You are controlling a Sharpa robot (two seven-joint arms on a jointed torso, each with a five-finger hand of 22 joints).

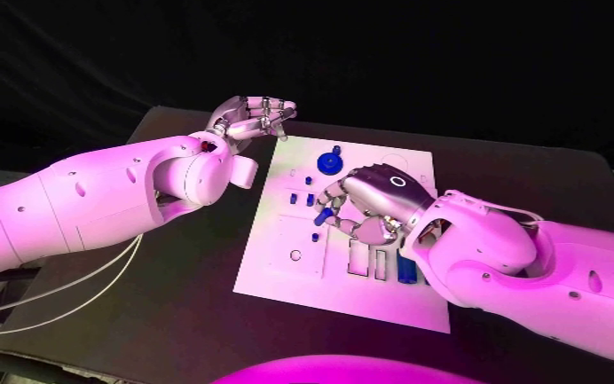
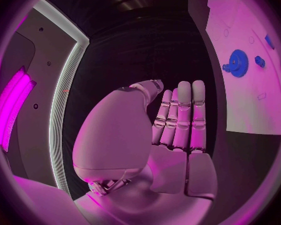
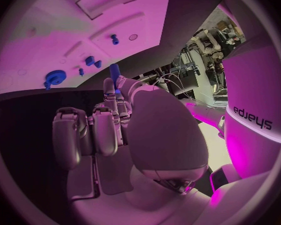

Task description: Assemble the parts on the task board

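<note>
Insertion step, by my read: right hand (image 1: 371, 202) hovers over the middle of the task board (image 1: 288, 264), pinching a small blue peg (image 3: 114, 70) at its fingertips. Next move calls for lining the peg up with a free hole and pressing down. Left hand (image 1: 254, 118) sits off the board's far-left corner, fingers together, holding nothing. Left wrist view shows the blue gear (image 2: 238, 62) seated near the board's far edge; right wrist view shows the pinch itself.

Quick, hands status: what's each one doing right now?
Left hand: open, holding nothing, off the board.
Right hand: pinching a small blue part over the task board.
</note>
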